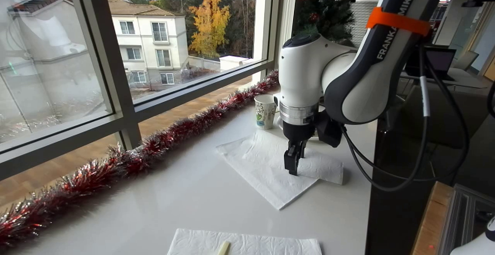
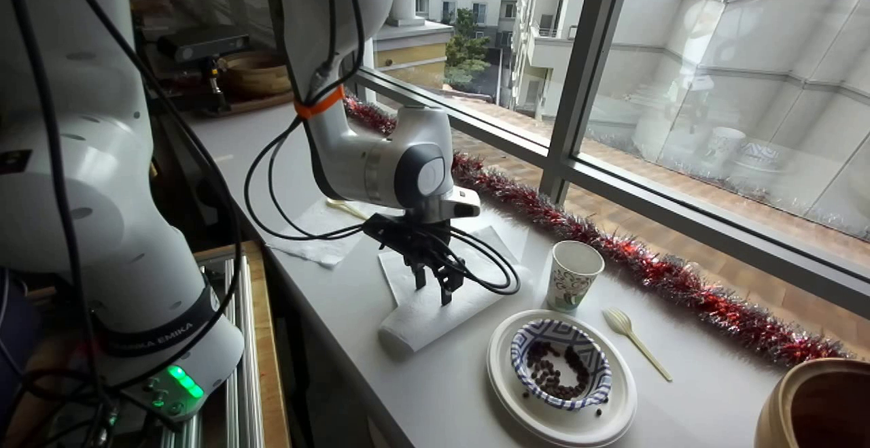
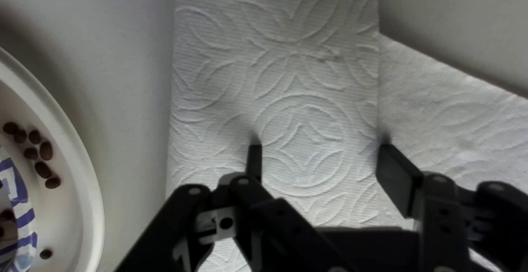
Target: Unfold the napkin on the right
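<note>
Well, the white counter is big and long. The arm bends over it. Red and silver tinsel runs down one long edge. The napkin lies on the counter under the end of the arm, with one side folded over. The other napkin lies apart from it. Near the folded side is a round white plate, and a blue and white bowl sits on it. The claw points down at the napkin, fingers spread far apart, and has hold of nothing; in the wrist view one is over the fold, one by its edge. I cannot tell if the tips touch the napkin. A cup stands just beside the plate. A fork lies between the plate and the tinsel. Little brown bits are in the bowl, and a few are on the plate
</note>
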You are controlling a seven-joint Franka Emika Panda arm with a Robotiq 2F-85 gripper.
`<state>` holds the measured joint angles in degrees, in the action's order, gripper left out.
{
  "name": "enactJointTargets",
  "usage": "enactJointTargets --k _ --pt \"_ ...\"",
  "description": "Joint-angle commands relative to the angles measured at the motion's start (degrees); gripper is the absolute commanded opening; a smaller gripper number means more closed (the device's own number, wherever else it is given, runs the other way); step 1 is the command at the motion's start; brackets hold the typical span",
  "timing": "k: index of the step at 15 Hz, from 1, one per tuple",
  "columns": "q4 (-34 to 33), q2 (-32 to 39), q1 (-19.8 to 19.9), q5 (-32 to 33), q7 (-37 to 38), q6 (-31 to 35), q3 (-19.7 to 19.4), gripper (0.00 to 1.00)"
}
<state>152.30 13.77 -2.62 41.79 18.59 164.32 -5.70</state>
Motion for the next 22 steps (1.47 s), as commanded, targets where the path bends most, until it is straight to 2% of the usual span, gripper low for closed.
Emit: enactJointTargets --k 1,2,3,7,12,15,16,17,18,19,22 --pt "-0.8 1.1 -0.8 2.0 2.0 1.1 -1.2 0.61" --pt "-0.8 1.0 -0.6 1.7 1.8 1.1 -1.0 0.52" --pt "-0.7 0.7 -0.4 1.0 1.4 1.1 -0.7 0.56" --pt "-0.7 0.1 -0.1 -0.3 0.6 1.1 0.0 0.44" --pt "-0.8 0.1 0.1 -1.1 0.1 0.8 0.5 0.09" --pt "-0.8 0.4 0.5 -2.2 -0.6 0.5 1.0 0.04" --pt "-0.8 0.5 0.6 -2.4 -0.7 0.5 1.2 0.10" --pt "-0.7 0.6 0.8 -2.8 -1.0 0.6 1.4 0.19" --pt "-0.6 0.7 1.0 -3.3 -1.2 0.6 1.6 0.34" --pt "-0.6 0.7 1.1 -3.7 -1.3 0.6 1.7 0.35" --pt "-0.6 0.7 1.4 -4.7 -1.6 0.6 1.9 0.55"
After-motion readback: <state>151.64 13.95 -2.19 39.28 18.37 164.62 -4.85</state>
